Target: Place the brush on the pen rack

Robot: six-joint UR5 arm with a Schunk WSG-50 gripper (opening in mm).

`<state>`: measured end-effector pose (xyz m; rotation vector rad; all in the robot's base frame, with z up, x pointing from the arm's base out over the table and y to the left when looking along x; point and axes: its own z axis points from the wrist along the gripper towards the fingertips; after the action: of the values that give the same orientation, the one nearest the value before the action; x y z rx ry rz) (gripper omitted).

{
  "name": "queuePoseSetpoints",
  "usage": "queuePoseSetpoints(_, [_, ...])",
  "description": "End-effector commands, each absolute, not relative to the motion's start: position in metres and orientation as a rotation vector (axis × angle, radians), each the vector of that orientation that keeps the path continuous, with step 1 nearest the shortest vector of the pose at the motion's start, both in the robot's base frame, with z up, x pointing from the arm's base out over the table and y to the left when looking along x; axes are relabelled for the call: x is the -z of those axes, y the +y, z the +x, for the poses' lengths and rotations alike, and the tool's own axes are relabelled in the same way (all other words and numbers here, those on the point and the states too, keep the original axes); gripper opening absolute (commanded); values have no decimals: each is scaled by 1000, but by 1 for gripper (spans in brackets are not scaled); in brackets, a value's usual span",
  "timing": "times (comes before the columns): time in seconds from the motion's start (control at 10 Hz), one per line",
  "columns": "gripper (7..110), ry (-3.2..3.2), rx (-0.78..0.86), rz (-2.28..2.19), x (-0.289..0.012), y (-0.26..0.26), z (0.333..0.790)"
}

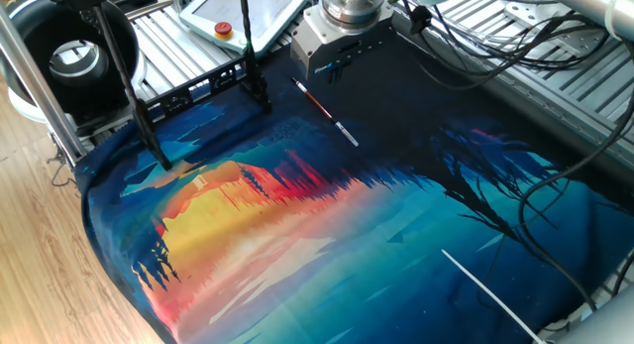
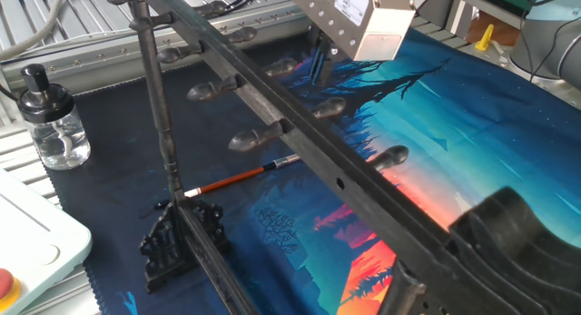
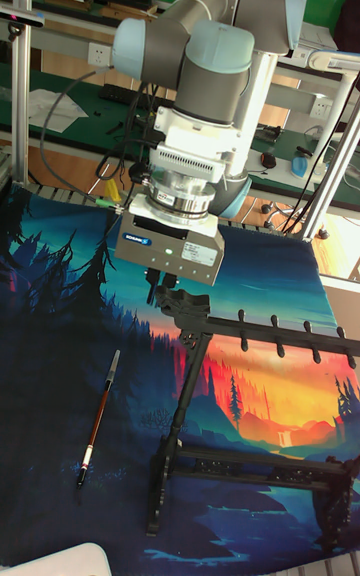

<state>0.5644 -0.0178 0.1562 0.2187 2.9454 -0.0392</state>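
Brush [image 1: 324,111] is lying flat on the printed mat [image 1: 396,235], dark part of the print, not on the pen rack [image 1: 188,91] yet. Nothing touching it. Whitish end is pointing away from the rack's nearer foot, dark end is sitting close beside that foot. In the other fixed view the brush [image 2: 238,178] is showing just past the rack's base block [image 2: 177,242], partly crossed by the upright post. In the tall fixed view the brush [image 3: 99,419] is lying on the mat beside the rack [image 3: 250,396], apart from it, roughly parallel to the leaning post.

Claw [image 1: 334,68] is hanging above the mat just off the brush's dark end, carrying nothing. The tall fixed view is showing the claw [image 3: 164,283] right over the top of the rack's post. Fingers [image 2: 318,65] are only partly showing under the housing; can't tell how wide they're standing.

Further out from the brush: glass pump bottle [image 2: 50,124] standing off the mat's edge past the rack, a pendant with a red button [image 1: 224,29] lying on the ribbed rails [image 1: 168,37] behind the rack, white thin strip [image 1: 485,289] sticking out above the mat. Black cables [image 1: 515,47] are trailing over the surface on the arm's side.
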Motion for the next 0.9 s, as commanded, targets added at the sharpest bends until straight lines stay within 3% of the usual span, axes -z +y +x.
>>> queuePoseSetpoints(0.0, [7, 2895, -17, 180, -160, -10, 578])
queuePoseSetpoints(0.3, [7, 2880, 9, 245, -161, -16, 580])
queuePoseSetpoints(0.6, [7, 2696, 169, 91, -178, -42, 623])
queuePoseSetpoints(0.8, [7, 2661, 30, 159, -181, -21, 632])
